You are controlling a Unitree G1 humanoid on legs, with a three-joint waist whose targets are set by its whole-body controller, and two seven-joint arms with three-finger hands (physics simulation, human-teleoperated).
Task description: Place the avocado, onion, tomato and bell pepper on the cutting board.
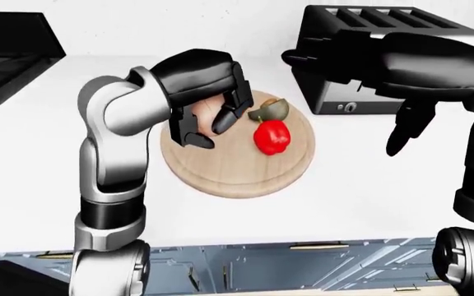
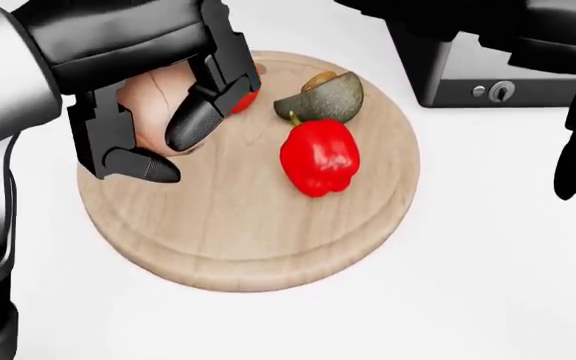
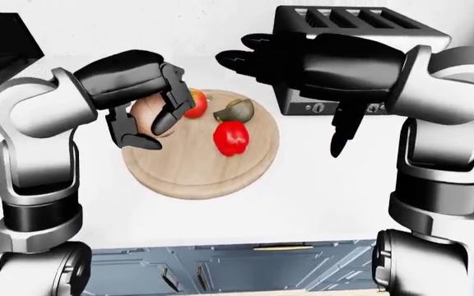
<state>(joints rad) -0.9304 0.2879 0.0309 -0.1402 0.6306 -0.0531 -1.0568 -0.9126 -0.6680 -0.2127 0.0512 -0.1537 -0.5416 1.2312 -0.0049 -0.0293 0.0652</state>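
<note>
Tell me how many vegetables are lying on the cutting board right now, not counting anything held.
3. The tomato lies at the cutting board top, partly hidden by the left hand; the avocado top right; the bell pepper below it. The onion is held over the board.

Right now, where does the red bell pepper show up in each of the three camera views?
Left-eye view: the bell pepper lies right of centre on the round cutting board, below the avocado.
Head view: near the middle, on the board's upper right part.
Right-eye view: left of centre, on the board's right half.
Shared landmark: the toaster, up and to the right of the pepper in all three.
</note>
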